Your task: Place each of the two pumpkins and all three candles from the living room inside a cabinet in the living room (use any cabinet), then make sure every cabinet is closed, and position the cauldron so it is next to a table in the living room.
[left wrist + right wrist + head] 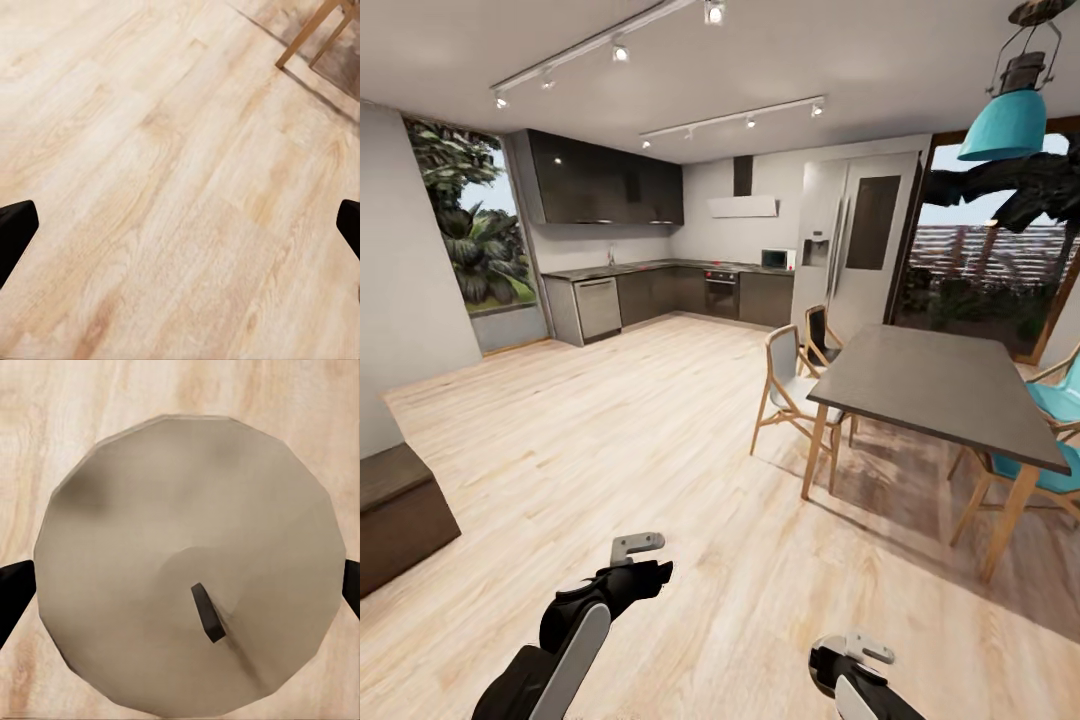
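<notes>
A beige-tan candle (150, 510) with a short dark wick is seen from above in the right wrist view. My right gripper (180, 589) is shut on it, one dark fingertip (13, 589) against each side, above the plank floor. My left gripper (180, 225) is open, its fingers far apart with only light wood floor between them. In the head view both arms hang low at the front, the left gripper (638, 562) ahead of the right gripper (852, 652). The pumpkins and the cauldron are out of view. A low dark brown wooden unit (395, 510) at the left edge may be the cabinet's end.
A grey dining table (945, 385) with wooden chairs (792, 385) stands to the right, a teal lamp (1010, 115) hanging above it. The dark kitchen (650, 290) and fridge (855, 240) line the far wall. Open plank floor (620, 430) lies ahead.
</notes>
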Tool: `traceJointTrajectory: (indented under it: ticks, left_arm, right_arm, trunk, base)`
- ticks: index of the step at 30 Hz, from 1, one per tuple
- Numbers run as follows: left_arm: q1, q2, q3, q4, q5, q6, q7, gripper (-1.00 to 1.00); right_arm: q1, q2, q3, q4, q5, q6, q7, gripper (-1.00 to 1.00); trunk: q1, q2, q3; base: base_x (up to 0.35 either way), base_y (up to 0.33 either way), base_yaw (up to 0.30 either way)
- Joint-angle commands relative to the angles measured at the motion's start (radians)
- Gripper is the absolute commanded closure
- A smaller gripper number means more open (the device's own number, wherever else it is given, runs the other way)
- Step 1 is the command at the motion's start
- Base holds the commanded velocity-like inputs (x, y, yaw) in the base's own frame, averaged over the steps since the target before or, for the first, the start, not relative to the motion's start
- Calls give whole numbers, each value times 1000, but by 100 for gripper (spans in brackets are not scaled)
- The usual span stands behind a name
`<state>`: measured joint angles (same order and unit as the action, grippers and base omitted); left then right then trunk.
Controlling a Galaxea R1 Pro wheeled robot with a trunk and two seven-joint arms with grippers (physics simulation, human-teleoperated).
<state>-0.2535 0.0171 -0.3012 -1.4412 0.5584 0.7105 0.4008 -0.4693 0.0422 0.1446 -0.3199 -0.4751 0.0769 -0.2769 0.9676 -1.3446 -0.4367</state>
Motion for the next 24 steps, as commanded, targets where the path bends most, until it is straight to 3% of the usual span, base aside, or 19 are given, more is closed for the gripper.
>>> traceJointTrajectory:
  ticks: [1,24]
  left_arm:
    - [-1,1,-2,-1,10,1,10,-100]
    - [-1,0,-2,-1,10,1,10,-100]
  right_arm:
    - [0,-1,9,-3,-5,6,-8,100]
    - [0,-1,9,-2,-5,6,-8,100]
  trunk:
    - [-4,7,2]
    - [-92,168,74]
  base:
    - [0,0,288]
    - [0,0,287]
